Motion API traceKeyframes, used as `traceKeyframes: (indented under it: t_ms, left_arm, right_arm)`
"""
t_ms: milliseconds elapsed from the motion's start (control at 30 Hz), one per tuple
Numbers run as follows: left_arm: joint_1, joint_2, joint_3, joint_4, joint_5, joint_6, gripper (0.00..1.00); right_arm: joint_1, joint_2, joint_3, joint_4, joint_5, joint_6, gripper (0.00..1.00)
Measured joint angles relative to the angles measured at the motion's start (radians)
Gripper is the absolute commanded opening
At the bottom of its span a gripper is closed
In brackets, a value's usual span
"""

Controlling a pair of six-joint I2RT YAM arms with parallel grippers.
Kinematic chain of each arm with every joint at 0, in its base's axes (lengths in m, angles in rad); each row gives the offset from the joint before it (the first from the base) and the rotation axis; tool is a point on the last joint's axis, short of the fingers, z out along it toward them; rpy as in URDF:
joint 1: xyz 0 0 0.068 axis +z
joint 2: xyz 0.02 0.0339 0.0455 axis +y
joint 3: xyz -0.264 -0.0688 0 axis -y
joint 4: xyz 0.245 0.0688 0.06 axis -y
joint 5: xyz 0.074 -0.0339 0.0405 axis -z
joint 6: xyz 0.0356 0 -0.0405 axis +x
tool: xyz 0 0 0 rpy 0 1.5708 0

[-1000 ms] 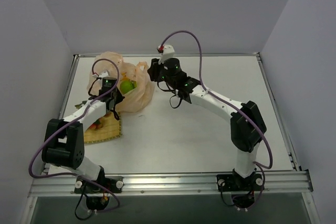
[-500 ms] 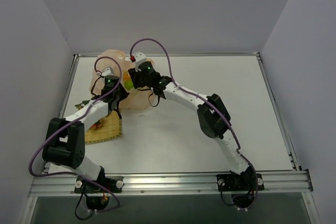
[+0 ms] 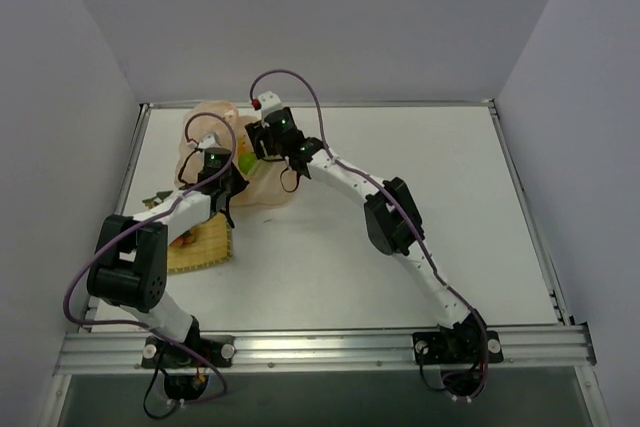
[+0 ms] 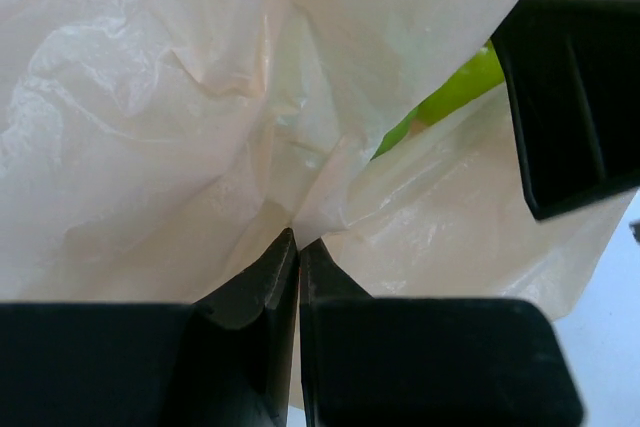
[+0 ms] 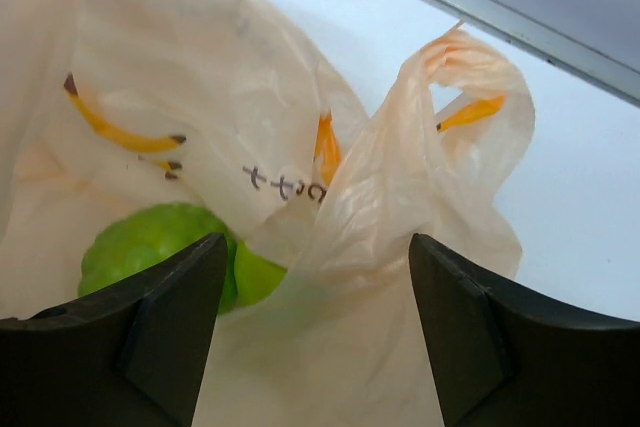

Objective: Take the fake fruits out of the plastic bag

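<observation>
The pale-orange plastic bag (image 3: 225,127) lies at the back left of the table. My left gripper (image 3: 224,185) is at its near side, shut on a fold of the bag (image 4: 180,127), as the left wrist view (image 4: 297,239) shows. My right gripper (image 3: 262,143) is over the bag's right side, open. In the right wrist view (image 5: 318,247) its jaws straddle a bunched fold of the bag (image 5: 390,277) below a handle loop (image 5: 470,107). A lime-green fruit (image 5: 150,247) lies inside the bag, left of that fold. It also shows in the top view (image 3: 243,159) and the left wrist view (image 4: 455,97).
A square yellow woven mat (image 3: 203,247) lies near the left arm, with a small red fruit (image 3: 183,239) on it. A black finger of the right gripper (image 4: 575,97) shows at the upper right of the left wrist view. The table's back rail (image 5: 500,7) is close behind the bag.
My right arm has swung left and brought its open gripper onto the bag's right side. The left gripper has stayed at the bag, shifting slightly.
</observation>
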Motion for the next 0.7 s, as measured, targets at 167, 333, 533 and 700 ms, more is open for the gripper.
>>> traceKeyframes:
  t_ms: [167,333,533,700]
  left_arm:
    - [-0.007,0.008,-0.003,-0.002,-0.010,0.011,0.02]
    - [-0.008,0.039,-0.002,-0.006,-0.025,0.019,0.02]
    - [-0.007,0.103,0.076,-0.048,-0.048,0.045,0.02]
    - [-0.007,0.134,0.153,-0.061,-0.064,0.069,0.02]
  right_arm:
    - [-0.015,0.081,0.085,0.046,-0.014,0.070,0.72]
    - [-0.037,0.122,0.094,0.100,-0.018,0.172,0.00]
    - [-0.070,0.031,-0.112,0.235,-0.018,0.245,0.00]
    - [-0.085,-0.124,-0.399,0.368,-0.018,0.317,0.00]
